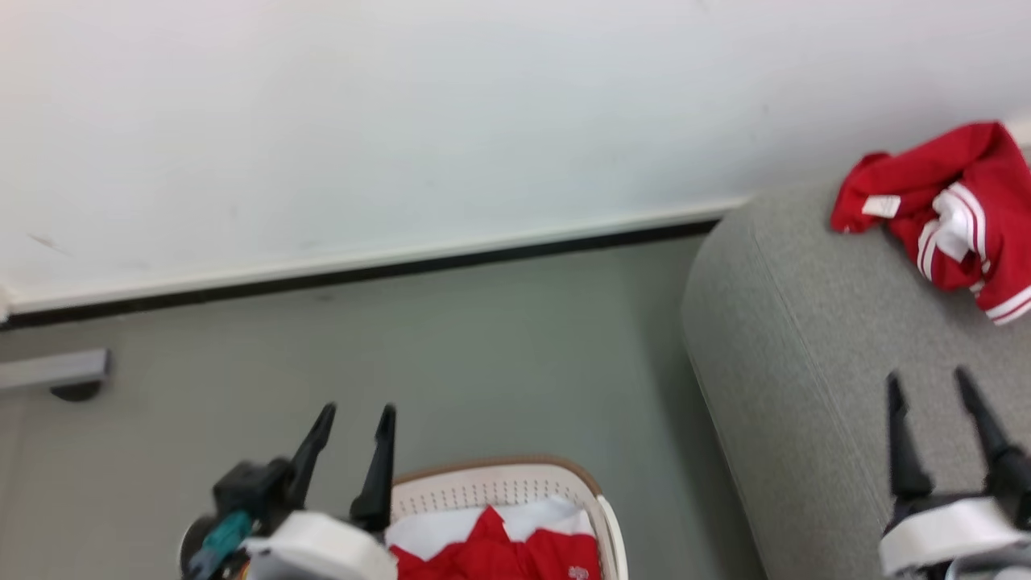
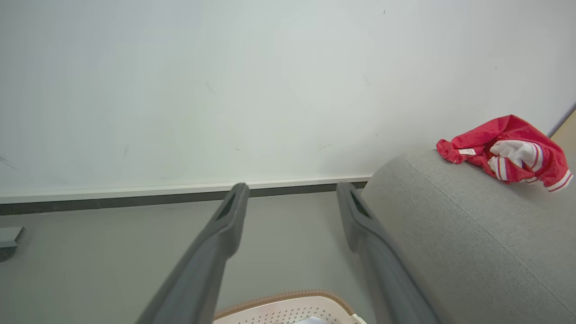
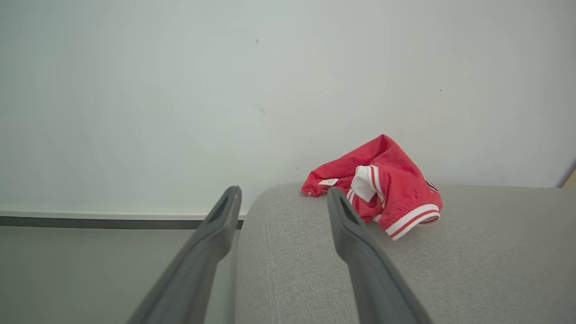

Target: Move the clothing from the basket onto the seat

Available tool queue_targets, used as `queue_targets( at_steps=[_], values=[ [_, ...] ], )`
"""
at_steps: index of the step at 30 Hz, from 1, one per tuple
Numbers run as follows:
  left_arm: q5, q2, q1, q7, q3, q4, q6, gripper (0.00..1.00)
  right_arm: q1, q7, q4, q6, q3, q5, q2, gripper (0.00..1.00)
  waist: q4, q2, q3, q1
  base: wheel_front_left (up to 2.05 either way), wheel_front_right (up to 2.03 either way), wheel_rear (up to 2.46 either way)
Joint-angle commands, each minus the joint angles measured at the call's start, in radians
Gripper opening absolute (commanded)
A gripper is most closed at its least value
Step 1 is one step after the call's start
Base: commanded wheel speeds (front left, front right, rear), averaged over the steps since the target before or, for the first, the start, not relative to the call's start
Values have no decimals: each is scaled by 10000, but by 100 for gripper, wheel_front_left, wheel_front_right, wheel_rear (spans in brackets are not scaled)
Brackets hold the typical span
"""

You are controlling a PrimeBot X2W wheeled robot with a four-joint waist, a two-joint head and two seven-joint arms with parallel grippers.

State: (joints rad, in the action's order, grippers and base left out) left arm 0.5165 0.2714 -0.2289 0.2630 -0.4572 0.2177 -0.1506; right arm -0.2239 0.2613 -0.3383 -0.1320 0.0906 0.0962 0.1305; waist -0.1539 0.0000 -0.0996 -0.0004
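One red garment (image 1: pixel 950 209) with white stripes lies crumpled on the grey seat (image 1: pixel 805 354) at the far right, against the wall; it is also the red garment (image 2: pixel 508 155) and red garment (image 3: pixel 382 184) in the wrist views. More red and white clothing (image 1: pixel 499 548) lies in the cream basket (image 1: pixel 499 483) at the bottom centre. My left gripper (image 1: pixel 356 415) is open and empty, just left of the basket's rim (image 2: pixel 288 299). My right gripper (image 1: pixel 926 383) is open and empty above the seat (image 3: pixel 472 261), short of the garment.
A white wall (image 1: pixel 403 121) with a pale skirting and dark strip runs behind. Grey floor (image 1: pixel 443 362) lies between wall, basket and seat. A grey bracket-like object (image 1: pixel 56 370) sits at the far left on the floor.
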Motion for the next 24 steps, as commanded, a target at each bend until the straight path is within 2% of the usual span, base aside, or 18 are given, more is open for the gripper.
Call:
queue_targets(
  at_steps=[1, 6, 12, 24],
  values=[
    [-190, -51, 579, 15, 300, -185, -50, 100, 519, 27, 104, 25, -99, -90, -220, 100, 411, 0, 783, 4, 0, 0, 0],
    [-735, -338, 1850, 13, 1223, -608, 31, 100, 1299, 27, 324, 25, -317, -399, -571, 100, 501, 0, 1182, 4, 0, 0, 0],
    [-1224, -760, 2949, 15, 2161, -820, 432, 100, 2020, 27, 363, 25, -464, -501, -765, 100, 559, 0, 1475, 4, 0, 0, 0],
    [-1959, -1382, 3289, 16, 3003, -882, 1073, 100, 2084, 28, 359, 25, -554, -309, -814, 100, 473, 0, 1431, 4, 0, 0, 0]
  ],
)
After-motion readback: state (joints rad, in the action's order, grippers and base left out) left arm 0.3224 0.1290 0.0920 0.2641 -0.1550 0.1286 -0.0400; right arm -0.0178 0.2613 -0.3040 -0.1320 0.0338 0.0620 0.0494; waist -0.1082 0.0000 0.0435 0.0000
